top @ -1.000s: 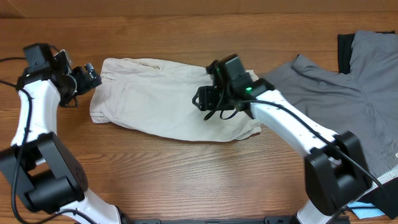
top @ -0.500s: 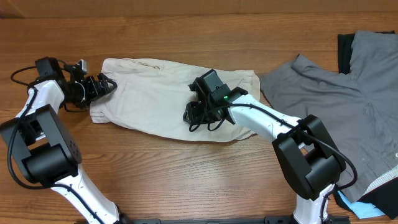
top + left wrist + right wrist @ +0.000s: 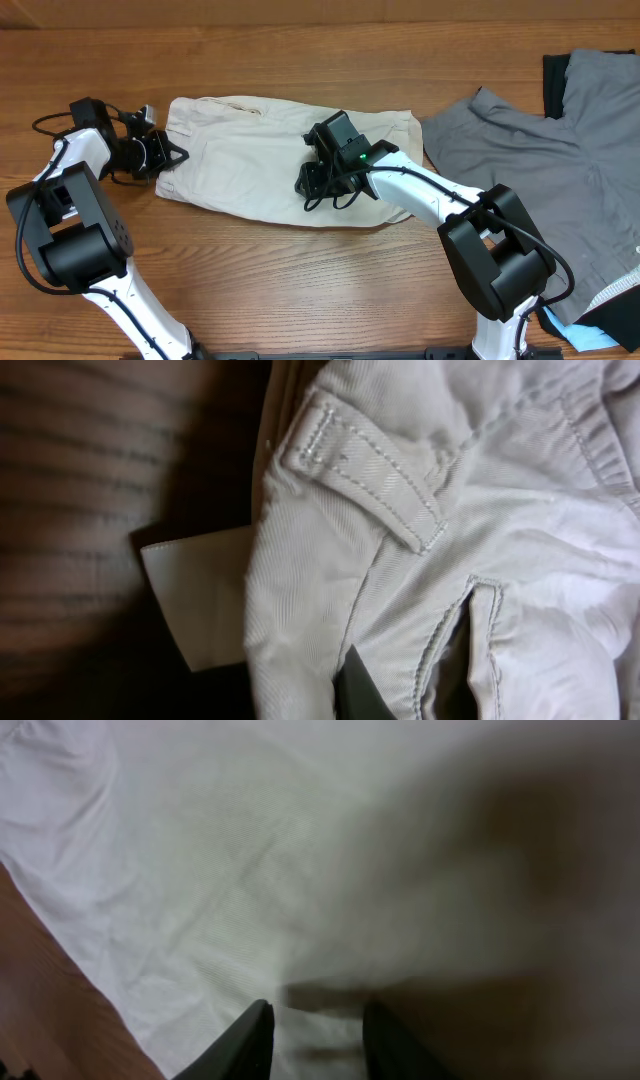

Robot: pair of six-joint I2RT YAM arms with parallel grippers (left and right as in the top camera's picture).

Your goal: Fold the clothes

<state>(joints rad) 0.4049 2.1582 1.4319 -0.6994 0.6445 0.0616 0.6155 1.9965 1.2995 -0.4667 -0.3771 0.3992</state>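
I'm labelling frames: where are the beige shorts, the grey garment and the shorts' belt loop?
beige shorts (image 3: 245,160), overhead view, middle of the fabric.
grey garment (image 3: 545,165), overhead view, central panel.
belt loop (image 3: 365,478), left wrist view, middle of the stitched strap.

Robot-manipulation bench, apparently a laboratory: a wood-grain table (image 3: 300,285) carries a left arm (image 3: 47,180) and a right arm (image 3: 432,190), cabled, at its near edge; beige shorts (image 3: 250,170) at centre, grey garment (image 3: 540,150) at its right end.
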